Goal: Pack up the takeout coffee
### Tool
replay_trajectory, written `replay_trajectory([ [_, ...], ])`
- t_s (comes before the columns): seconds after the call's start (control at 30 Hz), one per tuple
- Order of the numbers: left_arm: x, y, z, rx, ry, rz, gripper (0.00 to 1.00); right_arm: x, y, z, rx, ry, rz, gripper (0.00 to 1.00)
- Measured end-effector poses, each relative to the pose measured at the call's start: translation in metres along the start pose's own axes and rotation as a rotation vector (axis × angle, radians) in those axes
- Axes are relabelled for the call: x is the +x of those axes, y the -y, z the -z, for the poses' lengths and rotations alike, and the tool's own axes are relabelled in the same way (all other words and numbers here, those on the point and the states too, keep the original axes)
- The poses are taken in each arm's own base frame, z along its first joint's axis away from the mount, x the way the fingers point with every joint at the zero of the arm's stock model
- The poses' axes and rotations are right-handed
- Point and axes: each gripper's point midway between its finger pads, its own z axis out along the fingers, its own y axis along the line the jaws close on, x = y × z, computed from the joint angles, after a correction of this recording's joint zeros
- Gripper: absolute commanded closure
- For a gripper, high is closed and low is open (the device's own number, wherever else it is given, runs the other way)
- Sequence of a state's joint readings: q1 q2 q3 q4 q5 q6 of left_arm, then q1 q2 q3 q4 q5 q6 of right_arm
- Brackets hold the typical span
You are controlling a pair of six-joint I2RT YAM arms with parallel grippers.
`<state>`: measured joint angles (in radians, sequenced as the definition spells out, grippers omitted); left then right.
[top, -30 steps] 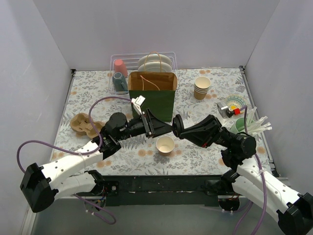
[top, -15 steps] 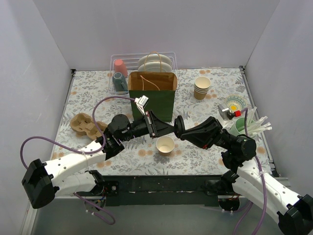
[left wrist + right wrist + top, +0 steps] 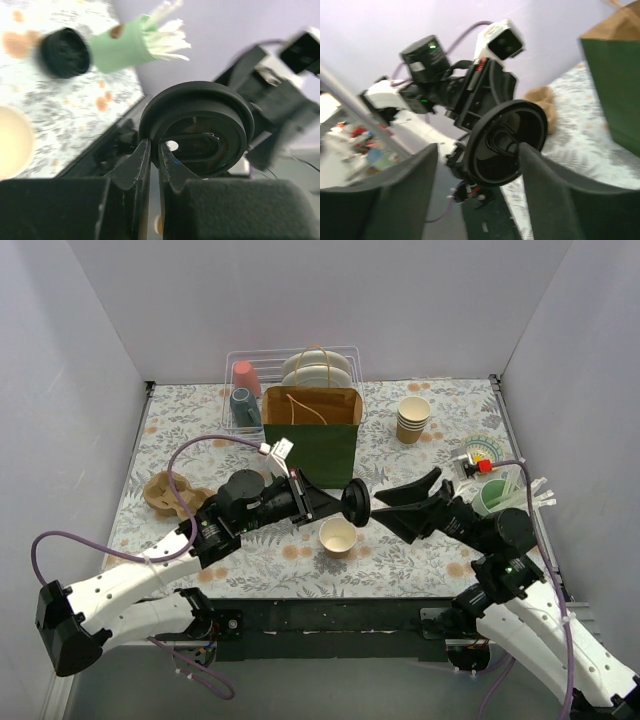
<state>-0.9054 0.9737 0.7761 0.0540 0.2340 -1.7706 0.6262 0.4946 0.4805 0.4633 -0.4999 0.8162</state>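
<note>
One black lid (image 3: pixel 356 503) is pinched by its rim in the left gripper (image 3: pixel 150 160); the right gripper (image 3: pixel 408 502) gapes, apparently released. Seat it squarely onto the uncovered cup (image 3: pixel 338 537) just below, pressing evenly.

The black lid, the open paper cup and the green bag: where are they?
black lid (image 3: pixel 356 503), top external view, its rim.
open paper cup (image 3: pixel 338 536), top external view, its inside.
green bag (image 3: pixel 322 448), top external view, its front face.
</note>
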Motion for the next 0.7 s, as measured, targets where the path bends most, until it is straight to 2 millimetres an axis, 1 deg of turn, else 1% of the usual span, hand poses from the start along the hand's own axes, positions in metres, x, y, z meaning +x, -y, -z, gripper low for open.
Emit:
replay_trajectory([
  [0.03, -0.003, -0.006, 0.002, -0.051, 0.012, -0.010, 1.00, -0.004, 0.003, 0.001, 0.045, -0.005, 0.008, 0.13],
  [0.07, -0.006, -0.013, 0.004, -0.107, 0.020, -0.019, 1.00, -0.008, 0.006, 0.002, 0.090, -0.009, 0.024, 0.11],
  [0.17, -0.010, -0.046, 0.014, -0.319, 0.032, -0.042, 1.00, -0.020, 0.019, 0.006, 0.242, -0.038, 0.058, 0.07],
  [0.2, -0.011, -0.060, 0.017, -0.400, 0.028, -0.051, 1.00, -0.020, 0.025, 0.007, 0.285, -0.055, 0.061, 0.06],
  [0.23, -0.010, -0.072, 0.020, -0.465, 0.021, -0.056, 1.00, -0.019, 0.035, 0.010, 0.350, -0.083, 0.066, 0.06],
  [0.3, -0.006, -0.102, 0.027, -0.624, -0.005, -0.072, 1.00, -0.008, 0.057, 0.015, 0.453, -0.142, 0.060, 0.06],
  [0.37, 0.001, -0.129, 0.036, -0.764, -0.040, -0.089, 1.00, 0.011, 0.079, 0.027, 0.550, -0.216, 0.041, 0.06],
  [0.43, 0.009, -0.149, 0.045, -0.871, -0.077, -0.109, 1.00, 0.026, 0.094, 0.036, 0.617, -0.275, 0.026, 0.07],
  [0.47, 0.012, -0.156, 0.048, -0.915, -0.095, -0.119, 1.00, 0.032, 0.099, 0.041, 0.638, -0.295, 0.021, 0.07],
  [0.53, 0.015, -0.164, 0.051, -0.969, -0.118, -0.136, 1.00, 0.039, 0.103, 0.047, 0.661, -0.319, 0.016, 0.10],
  [0.6, 0.015, -0.166, 0.050, -1.005, -0.130, -0.149, 1.00, 0.041, 0.104, 0.048, 0.665, -0.329, 0.018, 0.11],
  [0.7, 0.017, -0.168, 0.044, -1.028, -0.142, -0.164, 1.00, 0.048, 0.109, 0.051, 0.672, -0.348, 0.016, 0.14],
])
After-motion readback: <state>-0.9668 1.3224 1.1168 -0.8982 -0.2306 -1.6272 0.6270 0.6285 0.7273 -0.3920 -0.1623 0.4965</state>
